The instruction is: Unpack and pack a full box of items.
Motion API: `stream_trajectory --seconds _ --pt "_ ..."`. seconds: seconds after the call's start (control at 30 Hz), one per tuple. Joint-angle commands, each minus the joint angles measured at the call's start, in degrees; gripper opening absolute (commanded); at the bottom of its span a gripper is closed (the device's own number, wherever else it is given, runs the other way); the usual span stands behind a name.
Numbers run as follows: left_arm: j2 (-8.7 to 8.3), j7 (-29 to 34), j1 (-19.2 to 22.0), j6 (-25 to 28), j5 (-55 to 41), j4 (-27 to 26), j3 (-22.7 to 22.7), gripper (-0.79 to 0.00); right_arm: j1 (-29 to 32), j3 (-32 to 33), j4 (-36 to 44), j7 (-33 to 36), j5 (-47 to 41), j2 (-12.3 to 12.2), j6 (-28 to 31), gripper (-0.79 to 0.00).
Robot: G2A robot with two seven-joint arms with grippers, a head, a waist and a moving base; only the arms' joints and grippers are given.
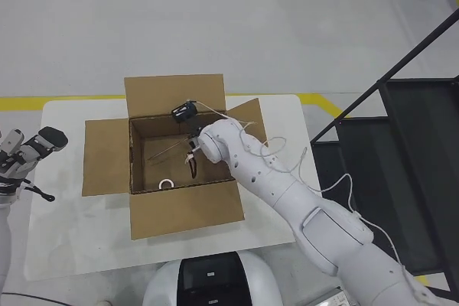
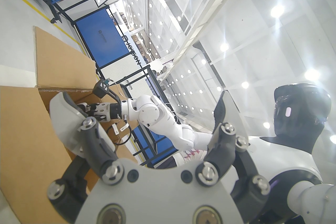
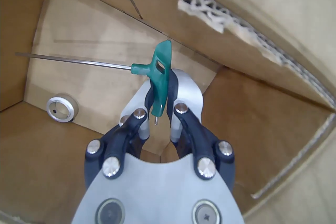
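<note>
L claw (image 1: 38,145) agape, empty, well left of box (image 1: 138,164) | ring (image 1: 167,183) on box floor | R claw (image 3: 160,83) inside box, clamped on hex key (image 3: 161,64) handle; shaft sticks sideways twd L wall, so you'd best lift straight up w/ R

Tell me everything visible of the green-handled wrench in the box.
The wrench has a green, plastic-looking T-handle with a slot and a long, thin bare-metal shaft; a short metal pin pokes from the handle's end. The right pincer is shut on the handle, holding it inside the open cardboard box, shaft pointing sideways above the floor. Whether its tip touches a wall is unclear.
</note>
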State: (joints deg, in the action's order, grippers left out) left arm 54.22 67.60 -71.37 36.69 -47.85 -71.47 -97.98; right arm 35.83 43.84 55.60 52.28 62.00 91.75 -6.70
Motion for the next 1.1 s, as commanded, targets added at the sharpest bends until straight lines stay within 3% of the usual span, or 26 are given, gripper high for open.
stream_trajectory --seconds 0.0,0.2,0.47,0.77,1.07 --pt "0.0 0.0 0.0 0.0 0.0 0.0 0.0 0.0 3.6 3.3 7.5 1.9 1.5 -1.9 2.2 -0.785" --pt "0.0 0.0 0.0 0.0 0.0 0.0 0.0 0.0 13.1 11.4 25.5 8.3 6.4 -5.8 6.7 -0.785" --pt "0.0 0.0 0.0 0.0 0.0 0.0 0.0 0.0 21.5 18.6 42.5 8.1 4.6 -7.8 10.0 -0.785" --pt "0.0 0.0 0.0 0.0 0.0 0.0 0.0 0.0 28.9 26.6 52.5 3.7 -1.3 -9.2 11.3 -0.785" --pt "0.0 0.0 0.0 0.0 0.0 0.0 0.0 0.0 35.0 32.8 55.8 -1.6 -11.3 -10.3 16.3 -0.785"
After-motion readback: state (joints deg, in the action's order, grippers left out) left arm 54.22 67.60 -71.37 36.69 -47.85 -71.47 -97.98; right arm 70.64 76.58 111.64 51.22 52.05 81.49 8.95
